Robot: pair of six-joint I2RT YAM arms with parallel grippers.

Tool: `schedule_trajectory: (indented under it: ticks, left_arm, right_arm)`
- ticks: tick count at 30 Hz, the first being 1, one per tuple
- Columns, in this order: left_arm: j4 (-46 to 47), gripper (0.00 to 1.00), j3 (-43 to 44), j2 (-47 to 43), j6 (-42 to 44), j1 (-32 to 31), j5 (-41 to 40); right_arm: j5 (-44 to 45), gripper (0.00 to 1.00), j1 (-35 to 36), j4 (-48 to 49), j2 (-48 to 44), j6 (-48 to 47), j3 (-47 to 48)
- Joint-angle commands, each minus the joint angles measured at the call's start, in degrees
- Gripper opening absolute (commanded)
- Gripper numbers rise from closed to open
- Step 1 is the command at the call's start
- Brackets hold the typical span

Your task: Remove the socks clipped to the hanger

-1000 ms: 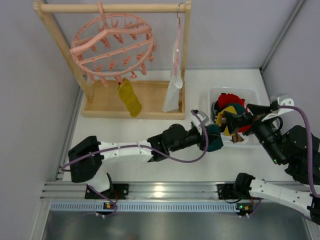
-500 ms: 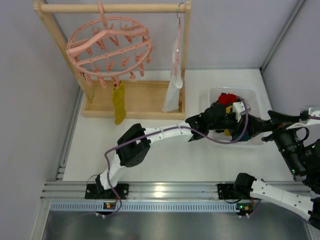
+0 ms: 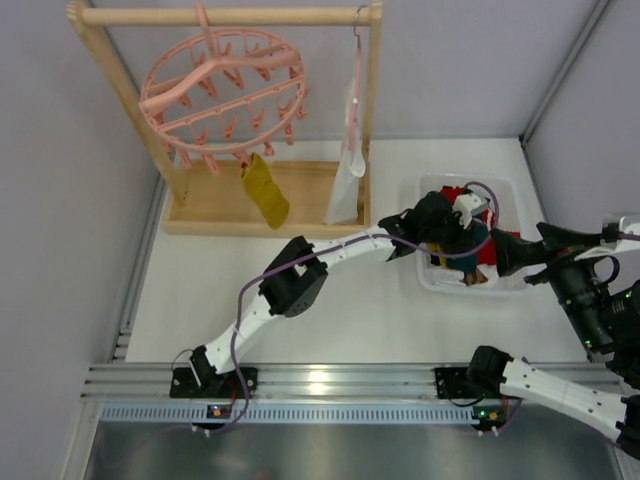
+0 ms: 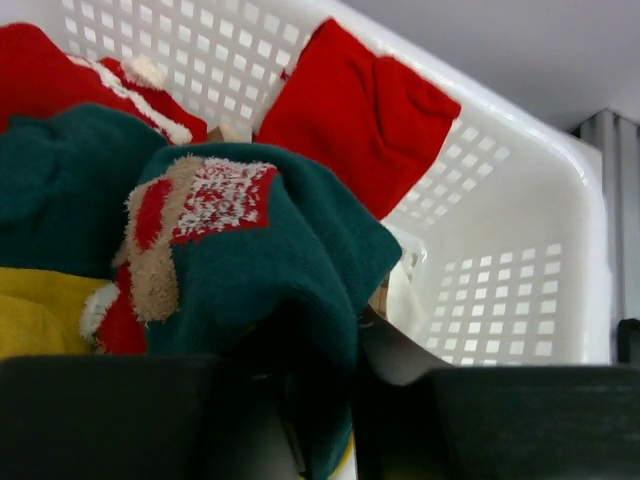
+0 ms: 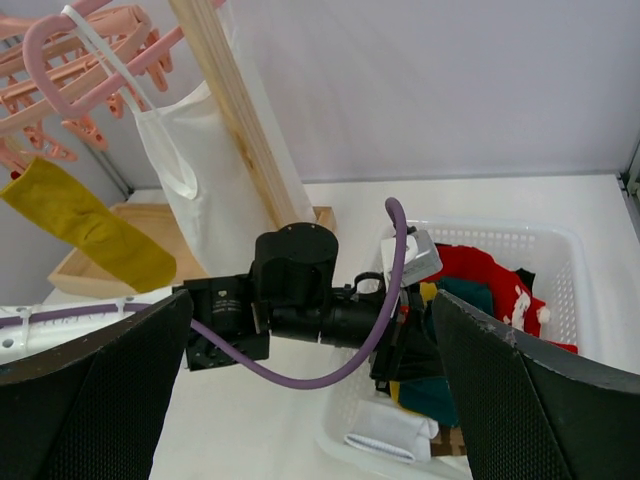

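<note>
Socks: most heaped in the white basket at three o'clock, one mustard sock pegged at six o'clock of the pink hanger, up at eleven. Left gripper over the basket, clenched on a teal sock; right gripper splayed, empty, at basket's four o'clock. Drop-off step, seemingly. Next: let go, reach to eleven, pinch mustard sock under its peg, tug down

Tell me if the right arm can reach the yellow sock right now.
Probably not. The right gripper hangs open beside the basket, while the yellow sock is clipped far to its left. The left arm, holding a teal sock, stretches across between them, and the white cloth hangs in the way.
</note>
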Motion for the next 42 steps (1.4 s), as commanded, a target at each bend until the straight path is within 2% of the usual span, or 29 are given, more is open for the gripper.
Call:
schedule_trajectory:
  ticks: [1, 4, 9, 10, 11, 12, 19, 23, 28, 34, 37, 42]
  left_arm:
    - [0.11, 0.24, -0.81, -0.68, -0.7, -0.96, -0.44]
    - [0.2, 0.43, -2.04, -1.91, -0.35, -1.22, -0.97]
    - [0.2, 0.58, -2.4, -4.89, -1.66, -2.01, -0.71]
    - [0.28, 0.7, -2.83, -5.43, -2.19, -2.1, -0.19]
    - [0.2, 0.88, -3.27, -6.04, -2.37, -2.1, -0.27]
    - [0.28, 0.98, -3.8, -6.92, -2.55, -2.27, -0.45]
    - [0.28, 0.98, -9.69, -14.74, -2.81, -3.68, -7.12]
    - [0.28, 0.98, -15.12, -19.13, -4.22, -4.03, -17.46]
    - [0.2, 0.98, -22.86, -23.61, -6.5, -4.47, -23.73]
    - [0.28, 0.98, -40.69, -36.44, -11.51, -4.65, -31.81]
    - [0.55, 0.98, -53.06, -44.33, -13.1, -4.74, -35.76]
    - [0.37, 0.98, -65.57, -56.47, -16.08, -4.83, -41.05]
  right_arm:
    - [-0.76, 0.99, 0.33, 1.37, 0.61, 0.25, -0.49]
    - [-0.85, 0.99, 0.33, 1.19, 0.52, 0.34, -0.49]
    - [-0.85, 1.0, 0.33, 1.37, 0.96, 0.6, -0.32]
    - [-0.85, 1.0, 0.33, 1.37, 1.04, 0.61, -0.23]
    - [-1.11, 0.99, 0.33, 1.37, 0.96, 0.69, -0.23]
    - [-1.2, 0.99, 0.33, 1.37, 1.22, 0.69, -0.05]
    - [-1.9, 1.0, 0.42, 1.98, 2.27, 0.96, 0.04]
    - [-2.6, 0.99, 0.33, 2.6, 2.98, 1.05, -0.14]
    - [-3.22, 1.0, 0.33, 3.04, 3.77, 1.05, -0.14]
    - [-3.57, 0.99, 0.33, 3.04, 4.03, 1.39, 0.04]
    - [-3.75, 0.99, 0.33, 3.21, 4.12, 1.75, 0.21]
    - [-4.98, 1.0, 0.33, 5.75, 6.23, 1.66, -1.01]
